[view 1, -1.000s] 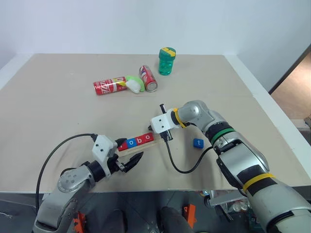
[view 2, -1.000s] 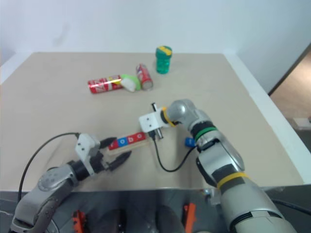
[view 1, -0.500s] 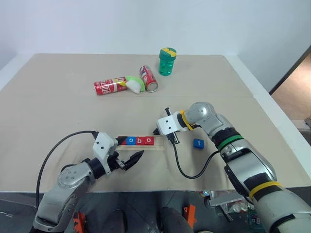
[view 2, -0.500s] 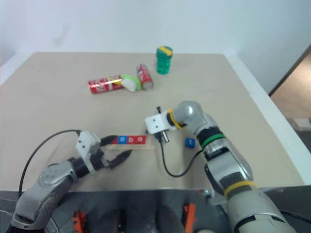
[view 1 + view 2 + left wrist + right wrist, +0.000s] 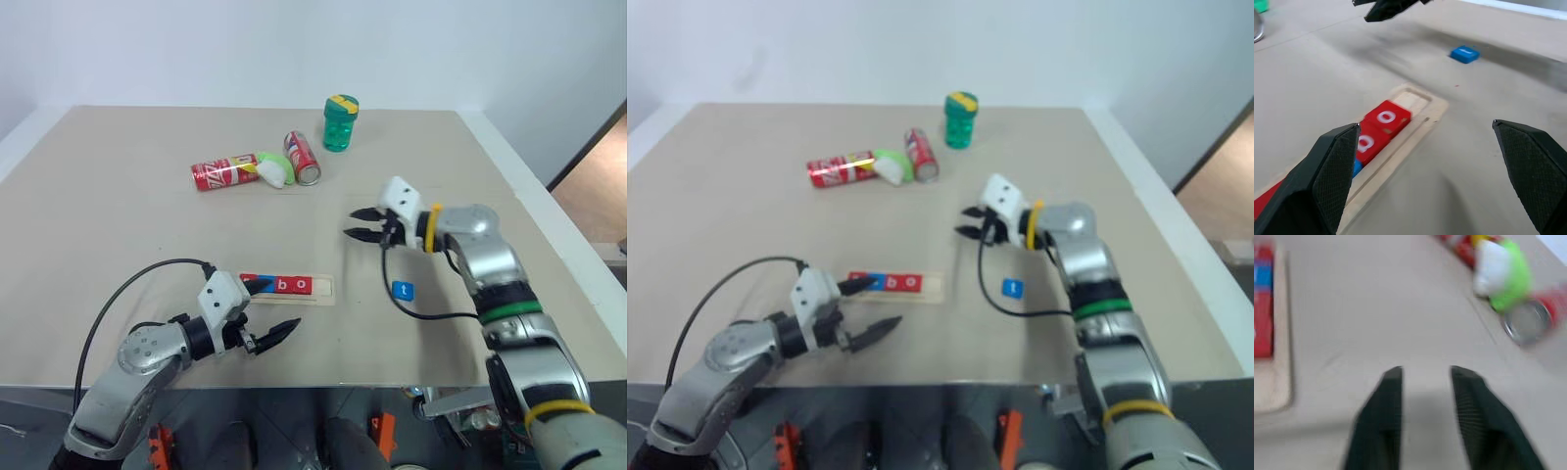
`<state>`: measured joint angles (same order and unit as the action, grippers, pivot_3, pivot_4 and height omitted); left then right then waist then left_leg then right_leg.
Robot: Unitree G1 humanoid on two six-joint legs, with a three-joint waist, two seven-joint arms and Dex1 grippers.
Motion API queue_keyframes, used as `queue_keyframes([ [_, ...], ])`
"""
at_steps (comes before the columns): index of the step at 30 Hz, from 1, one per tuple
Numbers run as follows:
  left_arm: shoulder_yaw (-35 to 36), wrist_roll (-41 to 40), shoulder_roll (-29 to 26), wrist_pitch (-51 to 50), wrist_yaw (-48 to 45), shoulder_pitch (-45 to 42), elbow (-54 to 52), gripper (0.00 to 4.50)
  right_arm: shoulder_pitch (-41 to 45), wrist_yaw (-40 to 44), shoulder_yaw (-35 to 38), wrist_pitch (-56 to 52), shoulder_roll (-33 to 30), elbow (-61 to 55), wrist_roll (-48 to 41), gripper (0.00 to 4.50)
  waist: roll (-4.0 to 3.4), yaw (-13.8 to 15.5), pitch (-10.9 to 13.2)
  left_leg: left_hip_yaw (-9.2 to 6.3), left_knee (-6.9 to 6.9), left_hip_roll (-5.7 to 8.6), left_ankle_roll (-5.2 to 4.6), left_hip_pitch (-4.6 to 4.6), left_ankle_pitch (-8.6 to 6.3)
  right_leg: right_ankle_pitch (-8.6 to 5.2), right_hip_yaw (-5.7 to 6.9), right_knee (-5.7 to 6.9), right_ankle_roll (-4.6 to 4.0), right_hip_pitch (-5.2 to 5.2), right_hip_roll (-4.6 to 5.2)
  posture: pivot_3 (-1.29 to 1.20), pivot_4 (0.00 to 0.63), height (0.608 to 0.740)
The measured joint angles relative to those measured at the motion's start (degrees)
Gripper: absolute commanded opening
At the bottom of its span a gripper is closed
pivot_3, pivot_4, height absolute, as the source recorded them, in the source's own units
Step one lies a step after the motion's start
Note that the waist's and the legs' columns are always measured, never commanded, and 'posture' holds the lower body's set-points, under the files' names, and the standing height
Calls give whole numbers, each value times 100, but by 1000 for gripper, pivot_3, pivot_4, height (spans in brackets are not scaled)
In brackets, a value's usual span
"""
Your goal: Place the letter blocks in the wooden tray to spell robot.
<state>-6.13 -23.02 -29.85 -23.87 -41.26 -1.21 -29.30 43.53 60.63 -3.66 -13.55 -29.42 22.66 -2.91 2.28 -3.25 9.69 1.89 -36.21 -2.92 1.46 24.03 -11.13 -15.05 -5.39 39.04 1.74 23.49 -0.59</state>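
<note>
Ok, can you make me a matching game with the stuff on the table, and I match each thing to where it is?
Things:
1. blue t block
2. wooden tray
3. green cup
4. left gripper

Places:
A. far side of the table, standing upright
B. loose on the table, right of the tray
C. holds the red and blue letter blocks
D. near the table's front edge, open and empty

Pairs: 1-B, 2-C, 3-A, 4-D

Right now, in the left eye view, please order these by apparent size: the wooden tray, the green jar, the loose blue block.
1. wooden tray, the longest
2. green jar, farther away, so comparison is unsure
3. loose blue block, clearly the smallest
</note>
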Motion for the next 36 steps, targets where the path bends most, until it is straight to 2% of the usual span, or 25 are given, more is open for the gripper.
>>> queue_keyframes([
  [1,-16,-34,-31,-4,-82,-25,-25,4500,-603,-179,258,-946,-87,-980,-312,3331,-1,16,0,-12,0,-1,2,7,-2,-7,8,1,4,6,-1,0,150,740],
  [3,-22,-70,-40,-9,-139,-49,-40,4500,-1019,-459,507,-1712,-49,-1768,-585,4000,-6,20,3,-23,1,-2,3,13,-2,-14,9,3,14,11,-4,0,150,740],
  [4,-29,-85,-63,-11,-188,-62,-50,4500,-1364,-847,827,-2407,126,-2533,-827,4409,-8,22,4,-28,1,-6,4,15,-3,-21,9,3,24,16,-8,0,150,740],
  [7,-24,-129,-71,-20,-225,-57,-57,4500,-2199,-2276,1576,-3995,1007,-4673,-1206,4464,-13,22,5,-33,0,-15,9,18,-4,-25,14,7,27,23,-16,0,150,740],
  [10,-21,-131,-60,-26,-185,-54,-56,4500,-2405,-2745,1622,-4196,1291,-5123,-1159,4464,-14,24,5,-28,-6,-13,13,20,0,-20,23,6,27,19,-15,0,150,740],
  [11,-2,-116,-8,-33,-62,-52,-39,4500,-2849,-3750,1698,-4234,1980,-5882,-852,4464,-14,34,4,-31,-10,-12,14,22,3,-20,32,6,27,17,-12,0,150,740],
  [15,-4,-52,105,-35,134,-134,14,4500,-3421,-4697,1407,-4225,2260,-6280,-418,4464,-14,39,4,-28,-12,-1,21,23,8,-27,22,2,15,16,1,0,150,740],
  [18,-11,25,157,-34,234,-238,68,4500,-3811,-5070,1249,-4089,2344,-6282,-232,4464,-14,36,4,-26,-12,2,21,23,8,-27,7,0,18,19,2,0,150,740],
  [31,-57,51,47,-147,193,-384,79,4500,-4133,-5453,1037,-3914,2534,-5708,-216,4464,-13,35,4,-31,-6,-7,21,26,8,-25,36,1,20,17,-8,0,150,740],
  [32,-56,49,28,-156,193,-384,78,4500,-4114,-5436,1037,-3909,2499,-5666,-242,3946,-11,35,2,-31,-6,-7,21,26,8,-25,36,1,20,16,-8,0,150,740],
  [34,-56,47,4,-169,194,-383,77,4500,-4088,-5419,1048,-3901,2419,-5605,-247,3397,-6,34,-1,-32,-8,-7,21,26,8,-26,37,1,18,14,-7,0,150,740],
  [36,-56,44,-33,-202,191,-379,75,4500,-4092,-5415,1054,-3924,2372,-5586,-252,2666,-2,35,-3,-32,-8,-7,21,24,8,-28,38,1,14,12,-7,0,150,740],
])
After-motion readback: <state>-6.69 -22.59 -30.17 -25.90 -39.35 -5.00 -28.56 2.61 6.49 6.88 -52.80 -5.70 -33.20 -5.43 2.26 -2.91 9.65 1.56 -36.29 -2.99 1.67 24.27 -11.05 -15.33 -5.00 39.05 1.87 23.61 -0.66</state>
